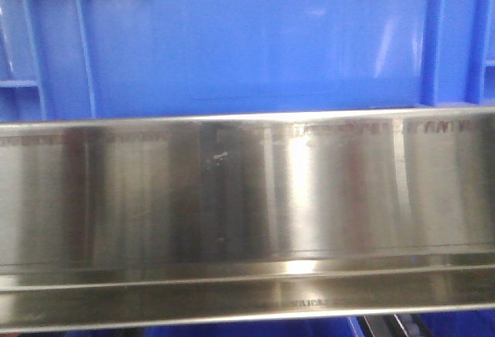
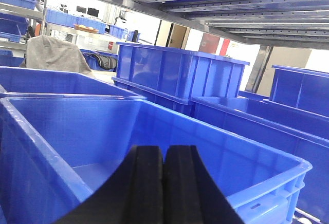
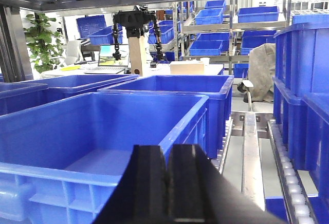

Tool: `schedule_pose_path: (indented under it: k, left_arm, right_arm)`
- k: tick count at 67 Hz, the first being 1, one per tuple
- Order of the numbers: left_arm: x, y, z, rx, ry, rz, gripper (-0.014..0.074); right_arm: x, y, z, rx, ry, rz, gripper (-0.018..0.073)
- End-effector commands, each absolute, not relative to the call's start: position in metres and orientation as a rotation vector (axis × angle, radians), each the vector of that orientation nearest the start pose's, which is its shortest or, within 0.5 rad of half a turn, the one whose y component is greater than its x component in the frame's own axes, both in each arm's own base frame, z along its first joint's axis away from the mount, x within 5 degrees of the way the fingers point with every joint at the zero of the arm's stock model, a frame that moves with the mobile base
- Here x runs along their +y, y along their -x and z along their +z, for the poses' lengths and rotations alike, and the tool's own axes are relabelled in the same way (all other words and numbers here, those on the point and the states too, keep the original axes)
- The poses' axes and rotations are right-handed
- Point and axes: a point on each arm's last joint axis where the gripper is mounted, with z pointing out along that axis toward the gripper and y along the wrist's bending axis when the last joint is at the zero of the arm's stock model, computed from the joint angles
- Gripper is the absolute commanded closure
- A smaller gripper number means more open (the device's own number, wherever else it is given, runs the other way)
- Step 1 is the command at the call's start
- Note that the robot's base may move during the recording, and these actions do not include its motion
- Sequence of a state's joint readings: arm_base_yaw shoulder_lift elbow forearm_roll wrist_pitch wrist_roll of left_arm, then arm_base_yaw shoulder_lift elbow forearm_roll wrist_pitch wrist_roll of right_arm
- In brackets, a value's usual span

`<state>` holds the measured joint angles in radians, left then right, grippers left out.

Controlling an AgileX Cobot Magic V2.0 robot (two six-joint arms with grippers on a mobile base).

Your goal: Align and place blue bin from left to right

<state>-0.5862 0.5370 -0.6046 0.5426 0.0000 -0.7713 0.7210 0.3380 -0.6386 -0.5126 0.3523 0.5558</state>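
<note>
Faint mirrored lettering on the steel rail [image 1: 247, 198] before me, too smeared for me to read, nothing else legible

Front cam: I see the blue bin [image 1: 255, 35], bright saturated blue, side wall plain w/ no pattern, ribs same blue, pale glare patches. Below it a steel rail [image 1: 247, 221], silver-grey w/ dark and white vertical reflection bands. Left wrist cam: left fingers [image 2: 163, 188] matte black, pads pressed together; nearest crate [image 2: 247, 167] same bright blue inside & out; stacked crates behind [image 2: 180, 75] blue too; a grey cloth [image 2: 51, 54]. Right wrist cam: right fingers [image 3: 167, 188] black; crate ahead [image 3: 103, 126] blue; roller track [image 3: 252, 152] grey-silver; plant [image 3: 43, 44] green; wooden post [image 3: 138, 54] tan w/ black fittings.
</note>
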Motion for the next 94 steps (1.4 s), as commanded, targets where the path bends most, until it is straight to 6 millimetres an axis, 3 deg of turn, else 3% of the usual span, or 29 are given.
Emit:
schedule_pose_path:
  k: [1, 17, 28, 34, 64, 80, 94]
  left_arm:
    - [-0.062, -0.091, 0.375, 1.413, -0.273, -0.673, 0.0707]
    - [-0.062, -0.091, 0.375, 1.413, -0.273, -0.673, 0.0707]
    - [-0.062, -0.091, 0.375, 1.413, -0.273, -0.673, 0.0707]
    - [-0.062, -0.091, 0.375, 1.413, -0.273, -0.673, 0.0707]
    - [-0.062, -0.091, 0.375, 1.413, -0.273, -0.673, 0.0707]
    - [-0.062, -0.091, 0.375, 1.413, -0.273, -0.673, 0.0707]
    - [-0.062, -0.091, 0.376, 1.411, -0.274, -0.674, 0.0707]
  right_arm:
    - [0.027, -0.053, 0.375, 1.452, 0.357, 0.507, 0.0637]
    - [0.032, -0.062, 0.349, 1.442, 0.446, 0.302, 0.0637]
    - [0.025, -0.068, 0.337, 1.324, 0.334, 0.17, 0.0637]
    - [0.02, -0.066, 0.323, 1.37, 0.29, 0.133, 0.0637]
    - [0.013, -0.05, 0.248, 1.418, 0.245, 0.138, 0.0637]
    - [0.014, -0.053, 0.22, 1.473, 0.254, 0.136, 0.0637]
    - [0.014, -0.054, 0.214, 1.451, 0.247, 0.137, 0.0637]
